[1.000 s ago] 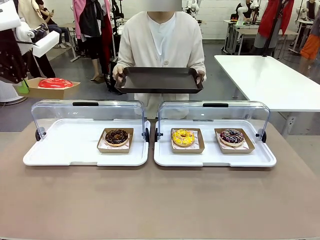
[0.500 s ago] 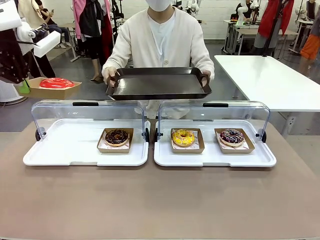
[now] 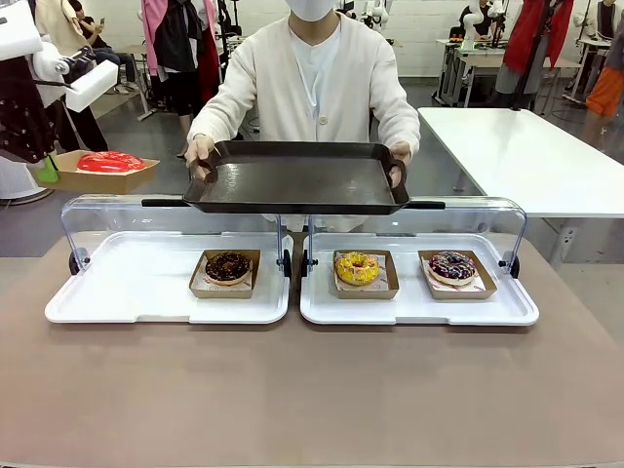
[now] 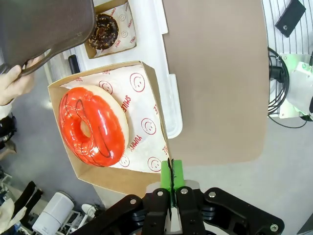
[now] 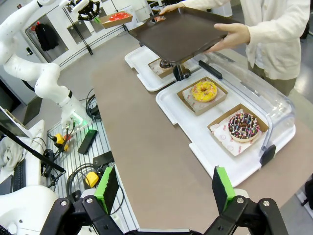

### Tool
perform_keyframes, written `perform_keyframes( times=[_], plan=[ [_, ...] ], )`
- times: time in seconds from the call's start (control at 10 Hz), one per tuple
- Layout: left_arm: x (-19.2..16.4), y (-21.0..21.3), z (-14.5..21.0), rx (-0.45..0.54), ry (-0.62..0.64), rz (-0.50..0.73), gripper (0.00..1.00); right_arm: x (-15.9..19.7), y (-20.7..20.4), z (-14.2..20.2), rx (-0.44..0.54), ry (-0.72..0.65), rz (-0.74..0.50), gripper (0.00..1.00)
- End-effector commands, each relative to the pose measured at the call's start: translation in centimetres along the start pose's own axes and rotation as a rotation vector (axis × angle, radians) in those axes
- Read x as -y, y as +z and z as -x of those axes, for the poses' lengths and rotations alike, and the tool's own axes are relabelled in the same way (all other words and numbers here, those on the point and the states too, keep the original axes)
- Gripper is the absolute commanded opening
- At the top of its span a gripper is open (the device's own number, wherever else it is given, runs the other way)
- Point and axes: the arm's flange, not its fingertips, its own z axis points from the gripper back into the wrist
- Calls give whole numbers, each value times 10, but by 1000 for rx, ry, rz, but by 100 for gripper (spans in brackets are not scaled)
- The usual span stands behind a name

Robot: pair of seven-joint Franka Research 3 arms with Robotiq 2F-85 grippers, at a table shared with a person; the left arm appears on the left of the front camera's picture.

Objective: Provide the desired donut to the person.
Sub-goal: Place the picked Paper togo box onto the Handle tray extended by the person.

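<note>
– How's the left gripper (image 4: 172, 172)?
– Jaws pressed together, pinching a box (image 4: 122, 181) rim; its white arm (image 3: 29, 49) is raised at the far left.
– And the right gripper (image 5: 164, 186)?
– Jaws spread wide, nothing between them, held high and angled downward.

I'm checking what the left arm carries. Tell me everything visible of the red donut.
The red donut is a glossy ring with red-orange icing crossed by thin dark lines, a pale side showing below the icing. It lies flat on white paper printed with red smiley faces, inside a shallow brown cardboard tray. The left hand, shut, pinches that tray's rim and holds it in the air at the table's left side. Nothing else touches the donut.
</note>
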Motion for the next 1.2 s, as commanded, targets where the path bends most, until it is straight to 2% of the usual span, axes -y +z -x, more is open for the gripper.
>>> perform_keyframes(
  times=[0.0, 0.4, 0.6, 0.7, 0.9, 1.1],
  plan=[
    [1, 2, 0, -12, 7, -8, 0, -1, 1, 0, 12, 9, -7, 100],
    [0, 0, 0, 0, 0, 0, 1, -1, 1, 0, 12, 9, -7, 100],
    [4, 21, -25, 26, 19, -71, 1, -1, 1, 0, 12, 9, -7, 100],
    [-12, 33, -34, 40, -22, -83, 1, -1, 1, 0, 12, 9, -7, 100],
    [-18, 60, -74, 38, -37, -162, 1, -1, 1, 0, 12, 9, -7, 100],
    [-52, 71, -113, 15, -95, -172, 1, -1, 1, 0, 12, 9, -7, 100]
  ],
)
